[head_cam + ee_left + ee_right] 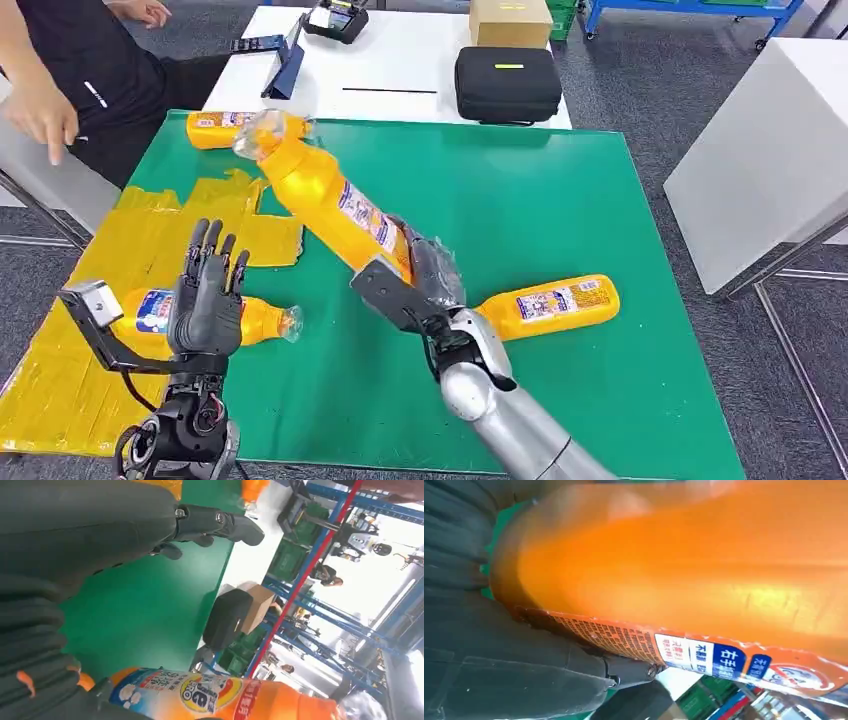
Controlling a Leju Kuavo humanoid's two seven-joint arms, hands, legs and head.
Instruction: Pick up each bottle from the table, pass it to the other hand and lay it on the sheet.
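Note:
My right hand [425, 270] grips the lower body of an orange bottle [320, 195] and holds it tilted above the green mat, its clear cap toward the far left. Seen from the right wrist, that bottle [694, 575] lies against the hand [514, 680]. My left hand [208, 290] is raised with its fingers spread, holding nothing, just above a second orange bottle [262, 322] that lies at the edge of the yellow sheet [130, 250]; the same bottle [225, 697] shows under the left hand [100, 525]. A third bottle [550, 305] lies on the mat to the right, another [215, 128] at the far left corner.
The green mat [560, 200] covers the table. Behind it a white table holds a black case [507, 84], a cardboard box [510, 20] and a controller [335, 18]. A person [70, 80] sits at the far left. A white table [770, 150] is at right.

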